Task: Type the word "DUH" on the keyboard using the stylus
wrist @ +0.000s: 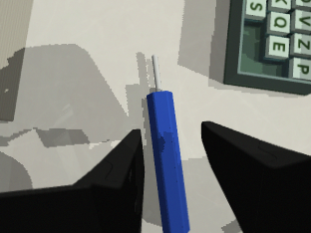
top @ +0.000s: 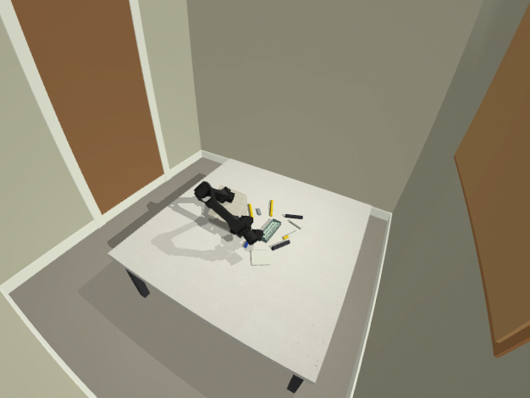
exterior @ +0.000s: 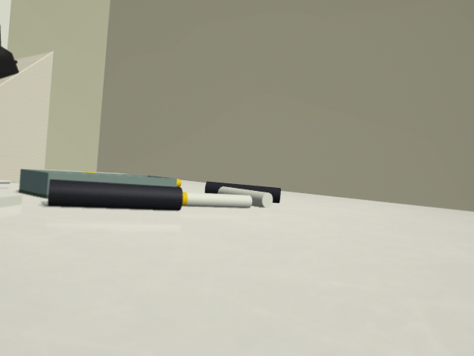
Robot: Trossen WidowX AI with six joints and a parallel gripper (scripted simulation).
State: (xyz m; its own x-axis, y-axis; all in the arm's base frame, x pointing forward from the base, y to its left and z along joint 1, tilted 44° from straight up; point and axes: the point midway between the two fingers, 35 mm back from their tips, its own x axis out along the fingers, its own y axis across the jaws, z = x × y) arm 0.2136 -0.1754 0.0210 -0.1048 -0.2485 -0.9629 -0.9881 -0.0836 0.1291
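The stylus (top: 245, 244) (wrist: 166, 149) is blue with a thin grey tip and lies on the desk. In the wrist view its tip points up the picture. My gripper (wrist: 170, 133) is open above it, with one finger on each side and gaps between the fingers and the shaft. The keyboard (top: 272, 230) (exterior: 34, 183) (wrist: 269, 83) is dark green with pale keys. It lies beside the stylus, at the upper right of the wrist view. S, Q, E, V, Z and P show there; D, U and H do not.
A beige block (top: 240, 201) (wrist: 12, 50) stands near the arm's base. Black pens (top: 280, 245) (top: 293, 216) (exterior: 114, 195), yellow pens (top: 271, 207) (top: 251, 210) and a pale rod (top: 294, 223) lie around the keyboard. A flat white pad (top: 260, 257) lies near the stylus.
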